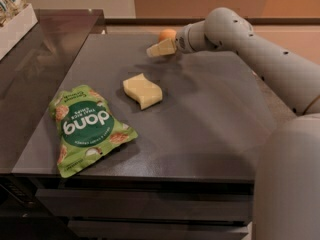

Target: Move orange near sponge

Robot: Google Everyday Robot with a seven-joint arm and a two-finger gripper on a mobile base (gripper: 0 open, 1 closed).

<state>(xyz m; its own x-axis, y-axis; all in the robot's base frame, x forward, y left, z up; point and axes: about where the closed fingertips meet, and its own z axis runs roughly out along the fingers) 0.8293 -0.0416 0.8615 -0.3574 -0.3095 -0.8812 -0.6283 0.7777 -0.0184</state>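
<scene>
Grey table [215, 119] carries the orange [166, 34] at upper centre, just behind the gripper [160, 48]; whether it grips cannot be told. The sponge [143, 90] lies mid-frame, apart, so the move is not yet done.

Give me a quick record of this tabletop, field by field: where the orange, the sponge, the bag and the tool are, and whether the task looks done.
orange: at the far edge of the table, just behind the tool; contact cannot be told
sponge: mid-table, lying flat, apart from the orange
tool: on the arm reaching in from the right, low over the table, between orange and sponge
snack bag: green, lying flat, front left, apart from the sponge
task status: not yet done; orange not yet near sponge
</scene>
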